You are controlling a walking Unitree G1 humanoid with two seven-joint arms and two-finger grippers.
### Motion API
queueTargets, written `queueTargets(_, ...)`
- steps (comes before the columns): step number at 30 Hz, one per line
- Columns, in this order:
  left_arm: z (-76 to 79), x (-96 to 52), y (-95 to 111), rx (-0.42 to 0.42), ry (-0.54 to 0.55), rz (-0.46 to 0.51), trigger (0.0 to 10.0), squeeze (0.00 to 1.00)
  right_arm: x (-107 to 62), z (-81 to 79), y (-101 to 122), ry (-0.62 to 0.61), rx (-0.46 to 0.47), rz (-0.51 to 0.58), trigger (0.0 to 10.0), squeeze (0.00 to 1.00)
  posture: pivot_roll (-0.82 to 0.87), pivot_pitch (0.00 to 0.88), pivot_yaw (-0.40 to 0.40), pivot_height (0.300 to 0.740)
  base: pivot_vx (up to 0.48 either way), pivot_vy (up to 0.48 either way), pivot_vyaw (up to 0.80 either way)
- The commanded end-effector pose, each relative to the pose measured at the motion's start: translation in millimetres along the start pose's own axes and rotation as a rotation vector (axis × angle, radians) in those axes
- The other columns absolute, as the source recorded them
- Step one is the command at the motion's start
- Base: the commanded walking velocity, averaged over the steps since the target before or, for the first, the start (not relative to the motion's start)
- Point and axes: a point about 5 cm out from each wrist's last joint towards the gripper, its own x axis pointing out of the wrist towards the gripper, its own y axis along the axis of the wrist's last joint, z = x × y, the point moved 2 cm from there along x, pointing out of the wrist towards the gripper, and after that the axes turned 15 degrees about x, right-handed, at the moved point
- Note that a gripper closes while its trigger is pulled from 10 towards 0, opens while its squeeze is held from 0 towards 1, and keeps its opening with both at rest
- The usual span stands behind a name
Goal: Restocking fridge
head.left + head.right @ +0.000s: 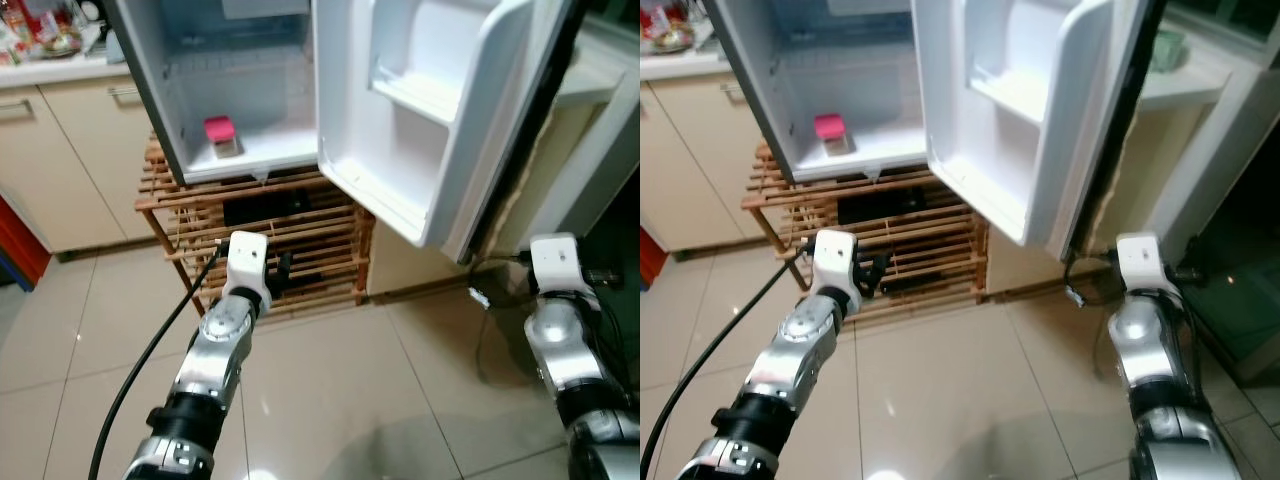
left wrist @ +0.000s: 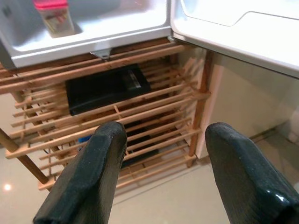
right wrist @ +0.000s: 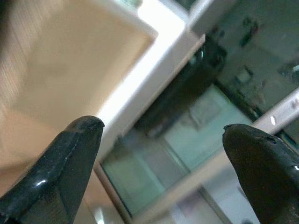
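Both grippers hold nothing, their fingers spread wide apart. Left gripper [image 2: 159, 172] is raised ahead of the robot, low before the wooden slatted rack [image 1: 300, 240] that carries the small fridge [image 1: 230, 100], and points at the rack's shelves, where a flat black object [image 2: 105, 86] lies. Right gripper [image 3: 163, 163] is held out to the robot's right, past the swung-open fridge door [image 1: 440, 110], aimed at a glass-fronted cabinet [image 3: 196, 116]. Inside the fridge, a pink-lidded container [image 1: 221, 135] stands upright on the floor of the compartment; the door's shelves [image 1: 425, 95] look bare. With the door wide open and the container sitting inside, the scene fits either a pause between items or a finished placement. A cluttered counter [image 1: 50, 55] lies to the left.
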Motion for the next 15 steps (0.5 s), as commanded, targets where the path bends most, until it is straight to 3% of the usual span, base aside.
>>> queueTargets(1,-5.6,3.6,10.2,0.031,0.015,0.033,10.0,0.00,9.8,-2.5,15.8,0.003,0.024,-0.004,10.0,0.12,-0.12,0.000,0.031,0.740,0.000,0.000,0.00)
queueTargets(6,-12.1,1.9,7.5,0.037,0.035,0.025,10.0,0.00,13.9,-18.0,37.4,0.060,0.122,0.003,10.0,0.12,-0.10,0.000,0.018,0.740,0.000,0.000,0.00)
queueTargets(7,-12.5,0.4,-14.6,0.216,0.014,-0.100,10.0,0.00,9.4,-36.8,45.6,0.144,0.205,-0.012,10.0,0.12,-0.10,0.000,0.016,0.740,0.000,0.000,0.00)
queueTargets(8,-12.5,0.4,-14.6,0.216,0.014,-0.100,10.0,0.00,9.4,-36.8,45.6,0.144,0.205,-0.012,10.0,0.12,-0.10,0.000,0.016,0.740,0.000,0.000,0.00)
queueTargets(9,-10.7,-1.9,-35.5,0.301,-0.024,-0.218,10.0,0.00,5.6,-46.5,49.8,0.189,0.247,-0.009,10.0,0.11,-0.10,0.000,0.018,0.740,0.000,0.000,0.00)
queueTargets(11,-2.1,-13.2,-73.9,0.272,-0.136,-0.415,10.0,0.00,-3.5,-67.0,59.0,0.288,0.319,0.004,10.0,0.11,-0.11,0.000,0.025,0.740,0.000,0.000,0.00)
queueTargets(12,-0.2,-17.7,-83.4,0.262,-0.163,-0.448,10.0,0.00,-10.3,-78.8,63.4,0.347,0.381,-0.001,10.0,0.11,-0.11,0.000,0.031,0.740,0.000,0.000,0.00)
queueTargets(15,-1.5,-28.0,-102.8,0.474,-0.248,-0.474,10.0,0.00,-44.1,-119.4,77.8,0.606,0.568,-0.026,10.0,0.10,-0.11,0.000,0.044,0.740,0.000,0.000,0.00)
